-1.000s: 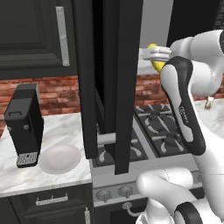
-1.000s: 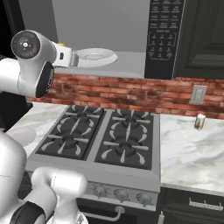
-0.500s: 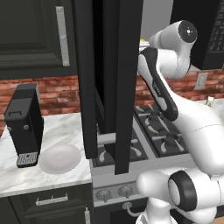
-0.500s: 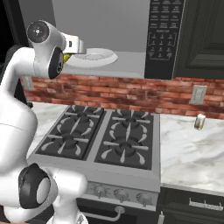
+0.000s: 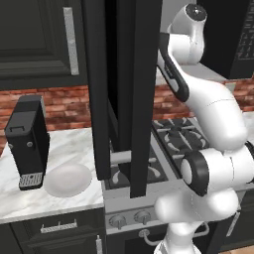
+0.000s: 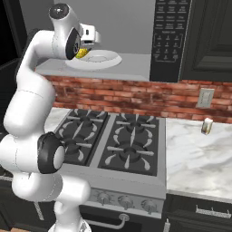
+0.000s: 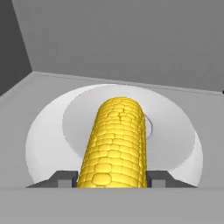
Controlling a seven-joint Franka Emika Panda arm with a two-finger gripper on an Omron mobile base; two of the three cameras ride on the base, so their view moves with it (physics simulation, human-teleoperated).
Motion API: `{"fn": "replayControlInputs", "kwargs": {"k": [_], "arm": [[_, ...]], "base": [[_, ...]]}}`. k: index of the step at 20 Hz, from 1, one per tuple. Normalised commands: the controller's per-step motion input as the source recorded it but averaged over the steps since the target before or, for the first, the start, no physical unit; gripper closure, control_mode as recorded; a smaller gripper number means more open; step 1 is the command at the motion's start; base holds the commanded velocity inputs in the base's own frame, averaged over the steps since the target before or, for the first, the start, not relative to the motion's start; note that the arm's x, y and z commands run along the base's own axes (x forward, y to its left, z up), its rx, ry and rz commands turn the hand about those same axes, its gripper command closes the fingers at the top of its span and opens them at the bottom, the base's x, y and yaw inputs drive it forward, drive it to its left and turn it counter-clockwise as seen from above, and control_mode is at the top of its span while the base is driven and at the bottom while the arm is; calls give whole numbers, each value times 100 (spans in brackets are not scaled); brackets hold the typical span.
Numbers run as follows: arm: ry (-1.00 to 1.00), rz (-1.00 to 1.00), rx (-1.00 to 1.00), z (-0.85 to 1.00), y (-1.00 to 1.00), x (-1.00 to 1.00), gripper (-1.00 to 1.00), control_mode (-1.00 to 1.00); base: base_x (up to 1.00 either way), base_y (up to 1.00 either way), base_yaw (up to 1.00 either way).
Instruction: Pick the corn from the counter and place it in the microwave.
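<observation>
While the two small dark fingertips (image 7: 65,178) press against either side of the short, bright yellow corn cob with bumpy kernels (image 7: 114,144), the gripper (image 7: 111,180) has carried it right inside the pale grey cavity of the large black microwave (image 6: 174,41). The jaws are closed on the cob's near end, one at each flank, and the cob points away from them toward the cavity's back wall.

Beneath it lies the round white turntable plate (image 7: 48,131). The cob hangs over the plate's middle, its far tip reaching about to the plate's centre; whether its underside touches the plate I cannot tell from the hand view. From the right base view the yellow of the corn shows just under the wrist, at the near left edge of the plate.

A second ago the hand was out in front of the opening, level with the tall black door (image 5: 124,94) that stands swung out toward the room; half a second ago it was at the cavity's mouth. Now the white arm (image 6: 34,90) has stretched up and forward, so the hand sits over the plate itself. To my eye the carry is all but done: what is left is lowering a touch, letting go, and drawing back out without nudging the cob.

Below, the black stove top with its burners (image 6: 113,140) and the white marble-look counter (image 6: 199,158) lie well apart from the action.
</observation>
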Motion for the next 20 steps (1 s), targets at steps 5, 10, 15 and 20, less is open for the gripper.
{"fn": "replayControlInputs", "kwargs": {"k": [5,10,15,20], "arm": [[3,0,0,-16,-29,63,100,-100],[0,0,0,-53,-13,42,100,-100],[0,0,0,-40,-2,46,100,-100],[0,0,0,-11,0,45,100,-100]], "base": [[0,0,0],[0,0,0],[0,0,0],[0,0,0]]}}
